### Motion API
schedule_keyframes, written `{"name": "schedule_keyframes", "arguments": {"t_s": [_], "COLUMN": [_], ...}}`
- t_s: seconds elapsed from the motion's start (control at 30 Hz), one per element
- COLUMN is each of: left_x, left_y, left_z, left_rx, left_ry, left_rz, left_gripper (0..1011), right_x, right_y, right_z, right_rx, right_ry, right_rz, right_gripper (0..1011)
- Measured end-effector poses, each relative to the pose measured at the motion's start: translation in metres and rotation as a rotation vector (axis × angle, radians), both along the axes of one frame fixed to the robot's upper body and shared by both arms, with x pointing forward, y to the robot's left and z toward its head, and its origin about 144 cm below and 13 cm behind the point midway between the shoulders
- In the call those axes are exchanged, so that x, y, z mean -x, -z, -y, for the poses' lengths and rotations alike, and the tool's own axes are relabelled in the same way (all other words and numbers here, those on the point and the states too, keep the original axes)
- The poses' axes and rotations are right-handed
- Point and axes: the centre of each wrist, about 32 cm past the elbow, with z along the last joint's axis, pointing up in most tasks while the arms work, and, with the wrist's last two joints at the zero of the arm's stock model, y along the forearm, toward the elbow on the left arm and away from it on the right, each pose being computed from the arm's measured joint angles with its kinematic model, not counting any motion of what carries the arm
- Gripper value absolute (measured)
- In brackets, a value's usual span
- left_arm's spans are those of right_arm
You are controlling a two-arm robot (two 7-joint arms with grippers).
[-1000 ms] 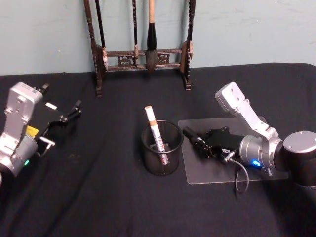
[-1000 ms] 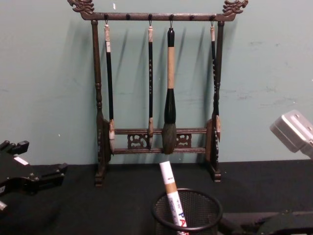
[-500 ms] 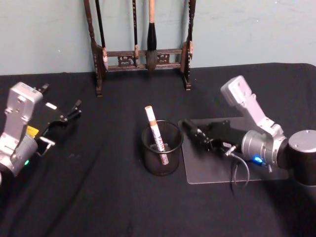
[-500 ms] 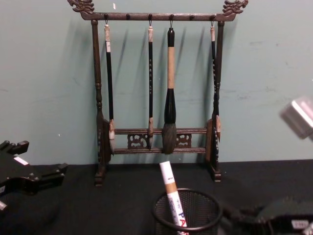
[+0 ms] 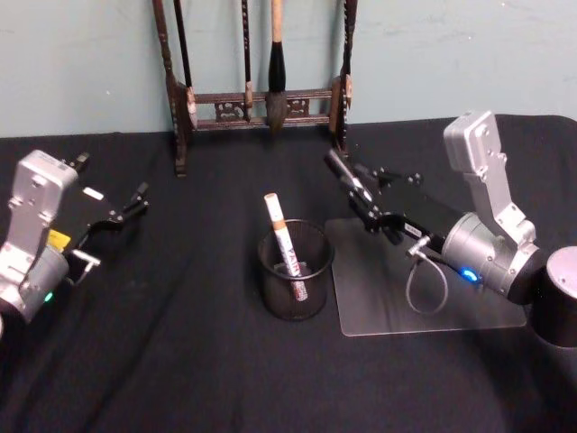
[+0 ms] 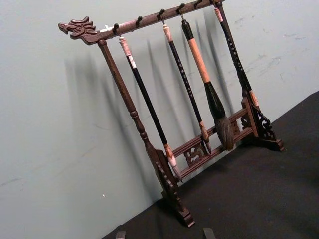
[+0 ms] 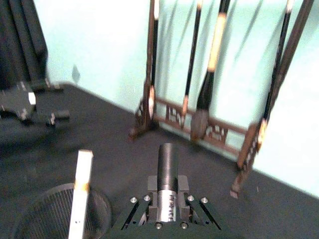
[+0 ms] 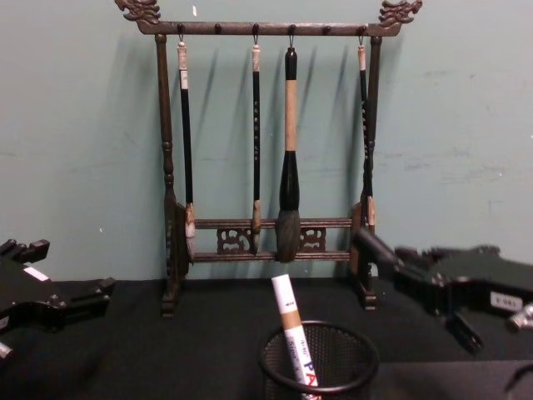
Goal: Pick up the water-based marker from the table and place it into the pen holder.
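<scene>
My right gripper [image 5: 368,206] is shut on the water-based marker [image 5: 345,177], a dark barrel held well above the table and pointing left toward the brush rack. In the right wrist view the marker [image 7: 168,172] sticks out between the jaws. The chest view has the marker [image 8: 373,247] level with the rack's lower rails, above and right of the pen holder [image 8: 319,363]. The pen holder [image 5: 296,271], a black mesh cup, holds a white marker [image 5: 283,242] leaning left. My left gripper [image 5: 128,205] rests open at the table's left, away from the cup.
A carved wooden brush rack [image 5: 261,97] with hanging brushes stands along the back wall. A clear plastic mat [image 5: 469,307] lies on the black cloth right of the pen holder, under my right arm.
My right gripper rose off the clear mat with the dark marker and moved back toward the rack, coming up into the chest view. The left arm stayed put.
</scene>
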Motion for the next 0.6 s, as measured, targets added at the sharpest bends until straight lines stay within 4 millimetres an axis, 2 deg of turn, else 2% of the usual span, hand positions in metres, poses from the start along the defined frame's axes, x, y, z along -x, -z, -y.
{"name": "schedule_keyframes", "arguments": {"t_s": [0.27,0.6], "left_x": [0.000,0.000], "left_y": [0.000,0.000], "left_z": [0.000,0.000], "left_rx": [0.000,0.000], "left_ry": [0.000,0.000], "left_rz": [0.000,0.000], "left_gripper": [1001,1001], "right_x": [0.002,-0.001], "right_y": [0.000,0.004], "right_z": [-0.019,-0.047], "right_rx": [-0.104,-0.192], "right_ry": [-0.032,-0.100], "right_rz": [0.101,0.131], "right_gripper": [236,236]}}
